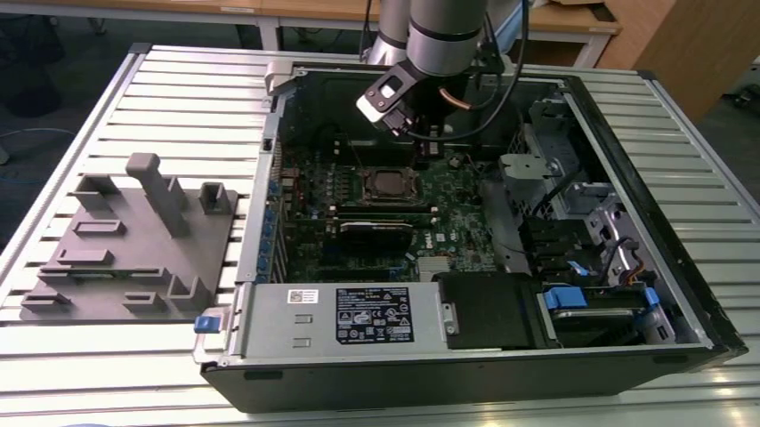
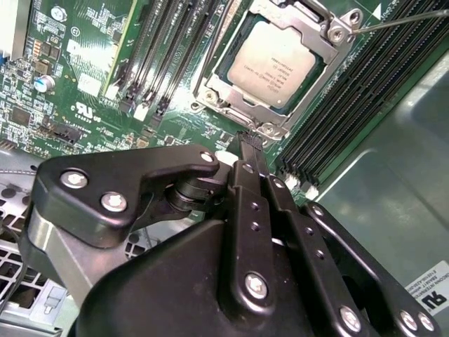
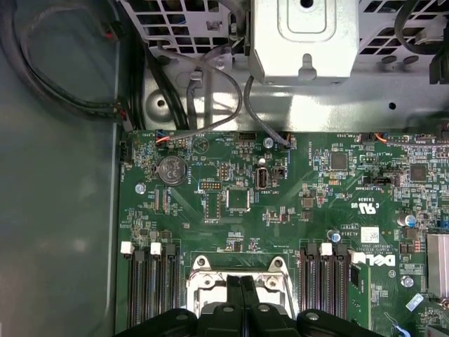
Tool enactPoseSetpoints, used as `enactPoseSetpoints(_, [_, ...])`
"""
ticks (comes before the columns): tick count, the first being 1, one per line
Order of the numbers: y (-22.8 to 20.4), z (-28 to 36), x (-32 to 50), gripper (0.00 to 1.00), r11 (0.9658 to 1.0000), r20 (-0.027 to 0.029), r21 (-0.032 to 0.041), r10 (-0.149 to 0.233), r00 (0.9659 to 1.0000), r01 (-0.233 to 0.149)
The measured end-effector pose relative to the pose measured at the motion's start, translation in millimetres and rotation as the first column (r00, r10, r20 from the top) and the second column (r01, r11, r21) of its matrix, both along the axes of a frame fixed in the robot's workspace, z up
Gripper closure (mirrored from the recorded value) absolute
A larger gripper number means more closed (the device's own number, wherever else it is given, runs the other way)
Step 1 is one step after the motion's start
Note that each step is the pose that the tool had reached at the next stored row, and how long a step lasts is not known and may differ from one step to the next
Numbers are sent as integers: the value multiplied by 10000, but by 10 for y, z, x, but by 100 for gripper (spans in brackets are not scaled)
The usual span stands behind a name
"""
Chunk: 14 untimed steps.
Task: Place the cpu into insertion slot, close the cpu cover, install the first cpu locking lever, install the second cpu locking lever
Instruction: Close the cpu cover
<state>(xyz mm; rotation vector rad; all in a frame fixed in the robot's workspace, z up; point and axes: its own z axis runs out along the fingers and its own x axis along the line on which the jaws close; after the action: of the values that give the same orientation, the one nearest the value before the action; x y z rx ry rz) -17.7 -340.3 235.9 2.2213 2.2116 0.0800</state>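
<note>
Second wrist view has the cpu (image 2: 277, 67) lying flat and square in its socket, with the cover (image 2: 309, 21) apparently folded down around it, so the metal top shows through the cut-out. A thin wire lever (image 2: 400, 21) runs off from one corner of the cover. Whether it is hooked down cannot be told.

The gripper (image 2: 249, 138) holds nothing. Its fingers (image 2: 245, 158) are clenched tip against tip into one narrow point.

Judging from this, seating the cpu looks done and the lever work is the step in hand. To do it well, the closed tip should bear on the wire alone, near its free end. It should sweep the wire down and sideways until it tucks under its catch. The push should be steady and light, because the cover must sit flat first. A slip would put the tip onto the cpu or the memory slots (image 2: 168, 56).

In the exterior view the slot (image 1: 386, 184) lies at about 7 o'clock from the gripper (image 1: 418, 151), near it but apart. In the first wrist view the gripper (image 3: 242, 281) hangs over the edge of the cover, and no contact shows.
</note>
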Motion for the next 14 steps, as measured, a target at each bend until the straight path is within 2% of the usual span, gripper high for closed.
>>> enactPoseSetpoints(14, [0,-1,-66,89,10000,7,0,0,10000,0])
